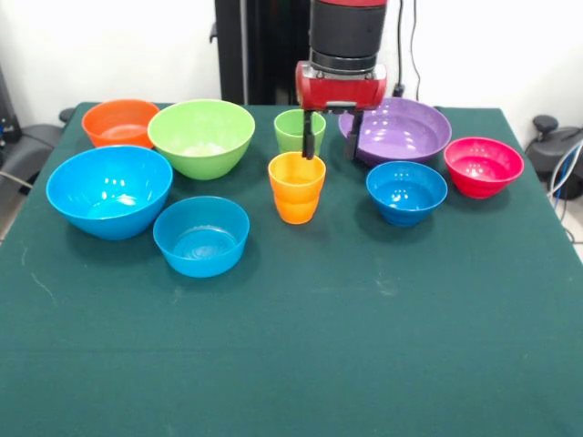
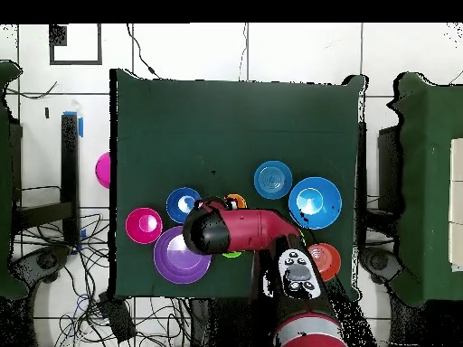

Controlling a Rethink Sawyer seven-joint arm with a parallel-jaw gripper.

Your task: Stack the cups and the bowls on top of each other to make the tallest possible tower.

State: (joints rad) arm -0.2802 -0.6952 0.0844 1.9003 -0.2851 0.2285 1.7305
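Right now the claw [image 1: 329, 146] is hanging released, its two black fingers [image 1: 310, 137] spread apart and gripping nothing. The orange-yellow cup [image 1: 296, 187] is standing just below and in front of it, the light green cup [image 1: 297, 129] right behind one finger, the purple bowl [image 1: 401, 130] just beside the other. The small blue bowl [image 1: 406, 191] is sitting nearby on the green table [image 1: 364, 328]. Nothing is sitting stacked.
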